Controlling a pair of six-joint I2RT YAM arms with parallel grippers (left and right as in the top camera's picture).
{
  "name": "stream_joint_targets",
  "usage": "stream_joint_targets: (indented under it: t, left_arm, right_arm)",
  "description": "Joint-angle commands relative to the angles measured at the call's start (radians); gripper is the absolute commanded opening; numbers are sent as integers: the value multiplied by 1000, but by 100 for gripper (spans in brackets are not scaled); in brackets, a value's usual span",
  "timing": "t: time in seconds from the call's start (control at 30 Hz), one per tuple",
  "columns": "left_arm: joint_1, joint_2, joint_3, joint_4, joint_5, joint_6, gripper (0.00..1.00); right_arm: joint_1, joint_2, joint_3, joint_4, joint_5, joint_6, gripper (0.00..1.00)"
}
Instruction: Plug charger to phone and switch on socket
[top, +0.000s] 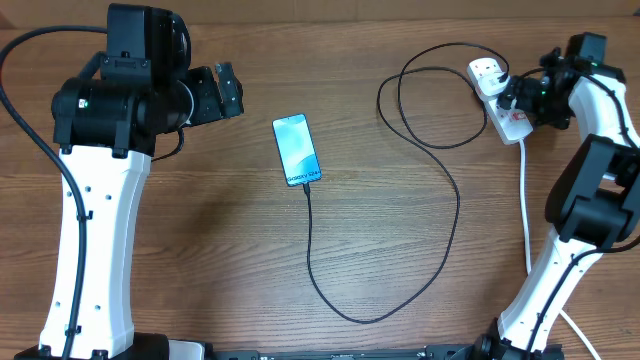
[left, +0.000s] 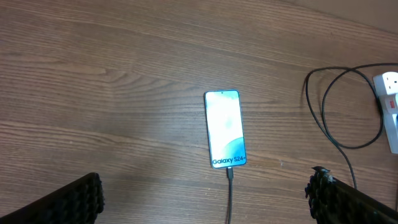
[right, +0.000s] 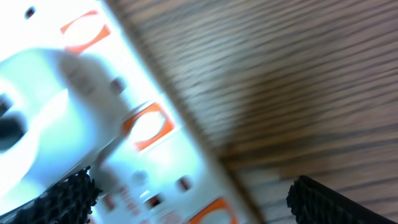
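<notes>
The phone (top: 297, 150) lies flat mid-table with its light blue screen up; the left wrist view shows it (left: 225, 129) with "Galaxy S24+" at its near end. The charger's black cable (top: 452, 205) has its tip in the phone's near end (left: 230, 175), loops across the wood and runs up to the socket (top: 503, 105). The socket is a white power strip at the far right with a white plug body on its middle outlet. My right gripper (top: 513, 100) hovers open right over the strip (right: 155, 162), near its orange-red switches. My left gripper (top: 228, 92) is open, left of the phone, holding nothing (left: 205, 190).
The strip's thick white cord (top: 526, 210) runs down the right side beside my right arm. The black cable makes a wide loop (top: 350, 315) toward the front edge of the wooden table (top: 200, 230). Bare wood lies between the phone and my left arm.
</notes>
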Motion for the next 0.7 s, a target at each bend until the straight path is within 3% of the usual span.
stream_joint_targets:
  t: [0.0,0.67]
  left_arm:
    - [5,4,-2,3,-3,19,100]
    - [5,4,-2,3,-3,19,100]
  right_arm:
    - [19,-105,0,-15,-17,2,100]
    - [23,-697,-1,-423,-90,87,100]
